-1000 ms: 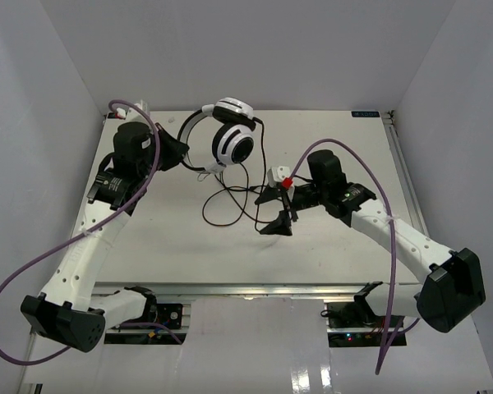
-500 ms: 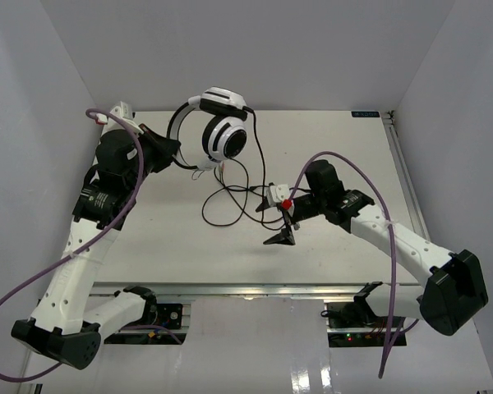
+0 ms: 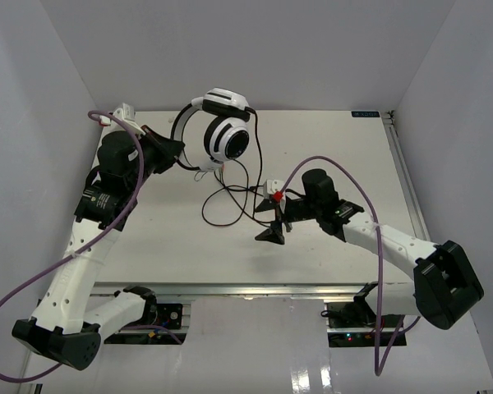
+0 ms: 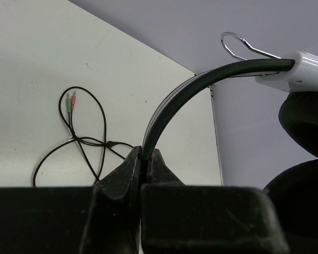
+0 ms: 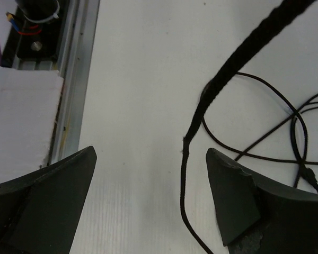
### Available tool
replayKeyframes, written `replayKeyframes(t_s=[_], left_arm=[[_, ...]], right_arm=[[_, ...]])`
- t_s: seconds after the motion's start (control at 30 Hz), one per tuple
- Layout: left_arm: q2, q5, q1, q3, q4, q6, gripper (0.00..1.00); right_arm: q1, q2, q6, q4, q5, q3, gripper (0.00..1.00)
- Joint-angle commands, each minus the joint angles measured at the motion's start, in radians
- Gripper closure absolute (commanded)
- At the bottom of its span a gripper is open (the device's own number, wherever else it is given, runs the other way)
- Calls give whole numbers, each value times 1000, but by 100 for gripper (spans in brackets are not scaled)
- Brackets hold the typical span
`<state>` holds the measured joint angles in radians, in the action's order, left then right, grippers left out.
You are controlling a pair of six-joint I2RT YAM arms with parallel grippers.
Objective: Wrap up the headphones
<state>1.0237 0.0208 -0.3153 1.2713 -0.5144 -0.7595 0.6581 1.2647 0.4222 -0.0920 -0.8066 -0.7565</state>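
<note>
Left pincer [image 4: 146, 159] clenches the headphones [image 3: 227, 135] by their headband, arm raised; right pincer [image 3: 272, 220] gapes low over the table [image 3: 172, 246].

- Left wrist view: the headphones' [image 4: 307, 74] ear pads [image 4: 306, 127] run off the right and bottom edges, and the lower end of the headband [image 4: 201, 87] vanishes between the pinched fingers of the left gripper [image 4: 146, 153].
- Right wrist view: the cable [image 5: 244, 47] is blurred close to the lens and exits top right. The spread fingers of the right gripper [image 5: 150, 152] are cropped at the bottom.
- Top view: the plugs [image 4: 70, 100] are too small to make out.
</note>
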Motion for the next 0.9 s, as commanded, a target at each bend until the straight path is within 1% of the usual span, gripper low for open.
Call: replayKeyframes(t_s=[0.0,0.13,0.2,0.23,0.27,0.33,0.37,0.4,0.43,0.47,0.53,0.63,0.73,0.77,0.8,0.87], left_arm=[[-36,-77,2,26,113,-83,100],[-46,-69,2,22,117,-87,100],[-56,-54,2,22,120,-95,100],[-57,-48,2,21,122,-101,100],[-61,-40,2,21,126,-107,100],[-66,17,2,24,128,-119,100],[-68,44,2,25,126,-124,100],[-68,71,2,23,126,-124,100],[-76,106,2,14,137,-144,100],[-80,132,2,0,146,-155,100],[-81,156,4,-15,172,-172,100],[-56,180,4,-17,192,-162,100],[-9,218,4,7,186,-100,100],[2,231,4,10,189,-73,100],[14,244,4,12,197,-27,100],[42,245,4,15,209,120,100]], right_arm=[[15,51,-157,-283,-146,8,10],[18,85,-230,-370,-187,-3,8],[23,87,-245,-394,-190,10,2],[25,85,-245,-402,-190,18,3],[25,78,-243,-405,-182,29,19],[26,57,-242,-395,-159,46,57],[25,37,-238,-382,-146,54,78],[25,36,-231,-372,-146,58,78],[25,9,-220,-357,-125,64,89],[25,-4,-206,-333,-109,66,92],[24,-23,-184,-299,-94,59,92],[23,-71,-110,-152,-16,19,92],[22,-116,-7,14,100,-58,92],[20,-129,54,59,134,-76,92],[21,-157,106,127,180,-99,92],[21,-190,184,260,264,-143,92]])
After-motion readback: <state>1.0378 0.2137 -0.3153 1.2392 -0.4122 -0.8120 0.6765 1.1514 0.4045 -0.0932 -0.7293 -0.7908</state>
